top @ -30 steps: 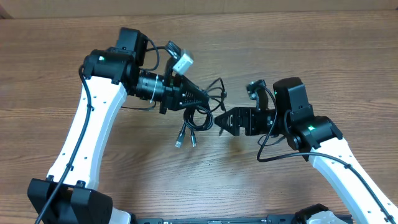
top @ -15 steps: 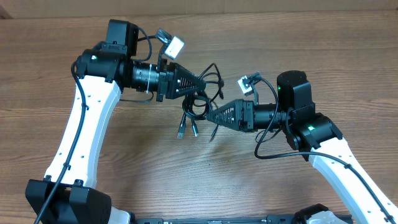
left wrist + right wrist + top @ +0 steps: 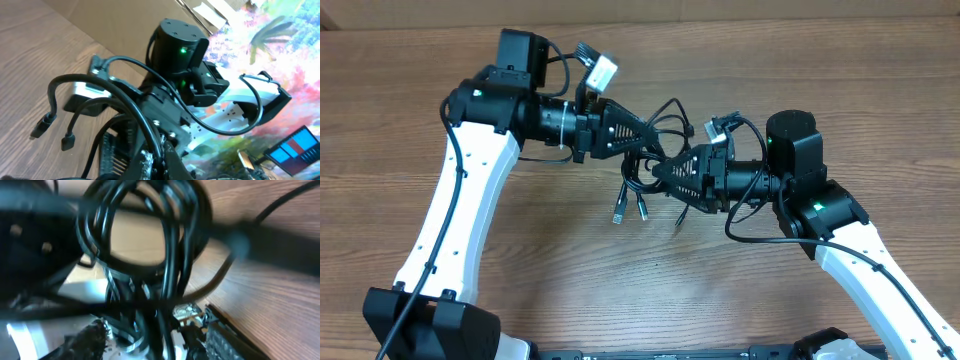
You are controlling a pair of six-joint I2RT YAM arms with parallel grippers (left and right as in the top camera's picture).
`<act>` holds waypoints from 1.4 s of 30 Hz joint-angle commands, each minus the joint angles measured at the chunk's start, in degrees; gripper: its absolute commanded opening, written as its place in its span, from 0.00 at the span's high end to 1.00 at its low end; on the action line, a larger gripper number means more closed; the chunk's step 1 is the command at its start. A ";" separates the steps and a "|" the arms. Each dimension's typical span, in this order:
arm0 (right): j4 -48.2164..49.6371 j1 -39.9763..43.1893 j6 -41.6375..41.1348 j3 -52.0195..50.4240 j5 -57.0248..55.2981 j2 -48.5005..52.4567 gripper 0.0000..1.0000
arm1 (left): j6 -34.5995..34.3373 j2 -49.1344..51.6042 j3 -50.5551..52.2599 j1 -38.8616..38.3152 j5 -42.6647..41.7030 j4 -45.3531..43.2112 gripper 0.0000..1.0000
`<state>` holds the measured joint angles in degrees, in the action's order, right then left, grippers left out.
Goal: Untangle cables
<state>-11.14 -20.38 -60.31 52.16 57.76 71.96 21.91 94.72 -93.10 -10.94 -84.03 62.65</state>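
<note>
The cables (image 3: 642, 172) hang as one knotted clump above the middle of the bench (image 3: 820, 80), between the two arms. Three plug ends (image 3: 618, 213) dangle below it. The left end effector (image 3: 648, 135) is clamped on the clump's upper loops. The right end effector (image 3: 665, 178) meets the clump from the other side. In its wrist view, strands (image 3: 165, 255) run down between its fingers (image 3: 220, 337), but blur hides whether they press, so I cannot tell.

Thin black cables (image 3: 632, 182) bunch in one tangled, looped clump.
</note>
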 commanded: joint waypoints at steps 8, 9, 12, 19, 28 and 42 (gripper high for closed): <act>0.33 -0.24 -4.33 0.39 -8.74 -0.20 0.94 | -1.01 -1.07 -1.55 -2.51 0.96 -0.33 0.96; 0.33 -0.24 -3.76 0.39 -8.72 -0.20 0.96 | -1.77 -1.07 -1.55 -2.64 3.43 -0.31 0.96; -0.92 -0.24 -0.37 0.39 -8.74 -0.20 0.96 | -7.26 -1.07 -1.55 -2.58 12.17 0.09 0.96; -7.17 -0.20 5.27 0.37 -9.33 -0.20 0.96 | -10.51 -1.07 -1.55 -2.34 19.32 -0.07 0.96; -8.52 -0.17 9.92 0.37 -6.75 -0.22 0.96 | -22.40 -1.07 -1.55 -1.73 44.72 1.05 0.93; -8.83 -0.17 27.08 0.37 -4.98 -0.22 0.96 | -23.17 -1.07 -1.55 -1.44 51.63 5.33 0.00</act>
<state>-20.60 -20.40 -38.63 52.14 51.24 71.96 -0.97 94.72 -93.12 -12.64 -33.98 67.29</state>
